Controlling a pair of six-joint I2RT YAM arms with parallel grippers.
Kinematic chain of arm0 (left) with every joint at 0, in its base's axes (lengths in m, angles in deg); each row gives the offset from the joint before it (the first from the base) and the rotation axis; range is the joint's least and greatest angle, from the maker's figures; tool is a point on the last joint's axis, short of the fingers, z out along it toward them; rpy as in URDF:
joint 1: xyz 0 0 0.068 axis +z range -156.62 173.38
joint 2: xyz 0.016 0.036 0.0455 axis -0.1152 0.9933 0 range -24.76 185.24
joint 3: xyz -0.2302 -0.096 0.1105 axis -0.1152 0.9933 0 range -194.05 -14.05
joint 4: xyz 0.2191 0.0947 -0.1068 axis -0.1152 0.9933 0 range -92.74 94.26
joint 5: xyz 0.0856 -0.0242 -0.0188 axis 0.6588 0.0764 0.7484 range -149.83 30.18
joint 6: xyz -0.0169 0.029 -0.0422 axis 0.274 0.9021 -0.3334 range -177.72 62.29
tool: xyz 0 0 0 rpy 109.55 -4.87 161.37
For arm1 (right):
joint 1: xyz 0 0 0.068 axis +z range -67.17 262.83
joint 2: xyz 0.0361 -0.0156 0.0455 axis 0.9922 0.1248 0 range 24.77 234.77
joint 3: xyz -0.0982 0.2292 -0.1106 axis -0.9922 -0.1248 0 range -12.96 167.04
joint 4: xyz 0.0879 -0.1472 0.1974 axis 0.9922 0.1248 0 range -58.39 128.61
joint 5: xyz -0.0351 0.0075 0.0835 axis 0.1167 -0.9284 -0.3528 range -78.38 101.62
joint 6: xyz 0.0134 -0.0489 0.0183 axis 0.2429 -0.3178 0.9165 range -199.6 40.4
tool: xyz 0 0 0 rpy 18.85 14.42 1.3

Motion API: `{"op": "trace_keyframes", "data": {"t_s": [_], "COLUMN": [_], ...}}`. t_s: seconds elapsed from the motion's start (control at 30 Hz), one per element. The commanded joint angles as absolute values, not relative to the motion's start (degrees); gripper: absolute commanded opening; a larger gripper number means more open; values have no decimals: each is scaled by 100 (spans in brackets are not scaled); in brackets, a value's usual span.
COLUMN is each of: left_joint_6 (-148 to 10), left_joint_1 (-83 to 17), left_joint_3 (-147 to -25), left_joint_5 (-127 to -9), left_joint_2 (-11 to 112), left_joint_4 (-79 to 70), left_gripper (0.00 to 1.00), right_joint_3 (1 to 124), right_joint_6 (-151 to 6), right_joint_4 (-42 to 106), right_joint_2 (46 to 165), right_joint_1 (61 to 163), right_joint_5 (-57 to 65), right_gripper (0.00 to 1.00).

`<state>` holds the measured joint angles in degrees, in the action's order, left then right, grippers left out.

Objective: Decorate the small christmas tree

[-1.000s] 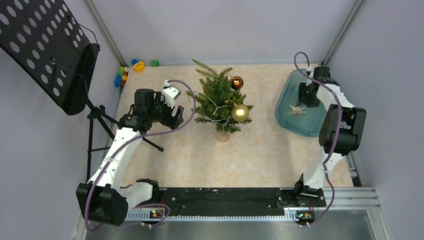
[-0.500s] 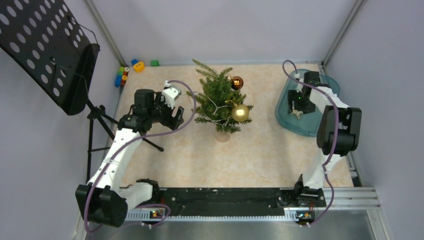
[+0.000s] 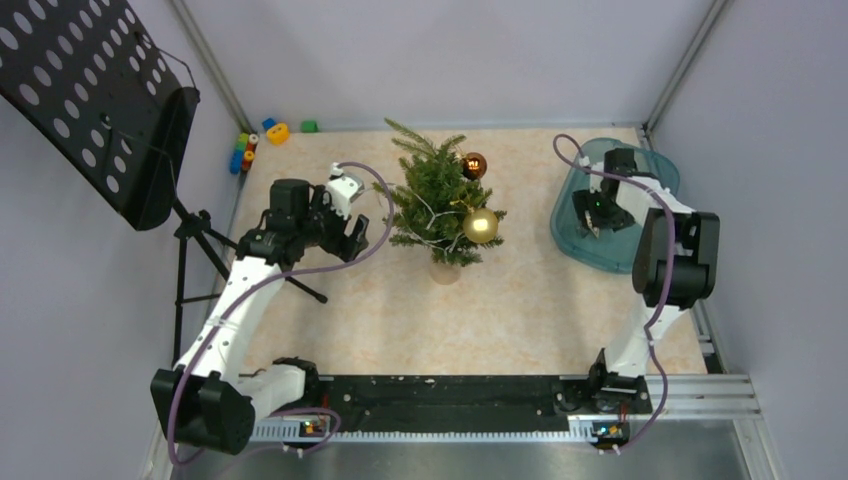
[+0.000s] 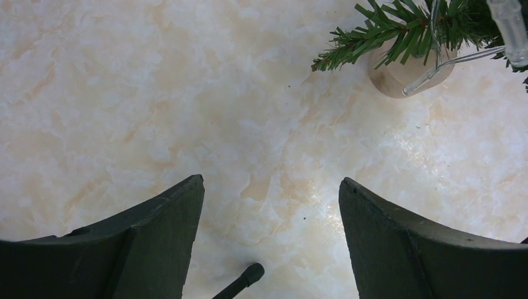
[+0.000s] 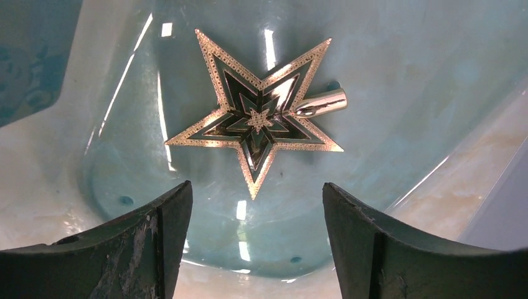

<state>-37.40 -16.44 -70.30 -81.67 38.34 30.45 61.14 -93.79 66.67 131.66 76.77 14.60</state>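
The small christmas tree (image 3: pixel 437 196) stands mid-table on a pale wooden base (image 3: pixel 445 271), with a gold bauble (image 3: pixel 480 226), a dark red bauble (image 3: pixel 474 165) and a light string on it. Its base and a low branch show in the left wrist view (image 4: pixel 401 71). My left gripper (image 3: pixel 355 235) is open and empty, left of the tree. A gold star topper (image 5: pixel 258 118) lies flat in the teal tray (image 5: pixel 386 56). My right gripper (image 5: pixel 255 199) is open just above the star, its jaws spread on either side of the star's lower point. In the top view my right gripper (image 3: pixel 590 215) hides the star.
The teal tray (image 3: pixel 585 250) sits at the back right by the wall. A black perforated music stand (image 3: pixel 100 100) with tripod legs (image 3: pixel 300 285) stands at the left; one leg tip (image 4: pixel 249 274) lies under my left gripper. Small coloured toys (image 3: pixel 262 135) lie at the back left corner.
My right gripper has moved down inside the tray, over the star, which it now covers in the top view. The left arm and the tree have not moved.
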Motion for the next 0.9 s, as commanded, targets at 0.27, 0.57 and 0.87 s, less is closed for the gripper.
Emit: {"op": "trace_keyframes", "data": {"t_s": [0.27, 0.57, 0.87], "left_joint_6": [-3646, -3637, -3629], "left_joint_1": [-1690, -1690, -1690], "left_joint_3": [-7257, -7268, -7259], "left_joint_5": [-8239, -8237, -8233], "left_joint_2": [3606, 3626, 3620], "left_joint_4": [2960, 2960, 2960], "left_gripper": [84, 84, 84], "right_joint_3": [6349, 6416, 6372], "right_joint_6": [-9911, -9617, -9567], "right_joint_4": [6303, 6368, 6198], "right_joint_2": [13748, 13934, 13859], "right_joint_1": [7413, 7369, 7409], "right_joint_5": [482, 725, 697], "right_gripper": [72, 60, 42]}}
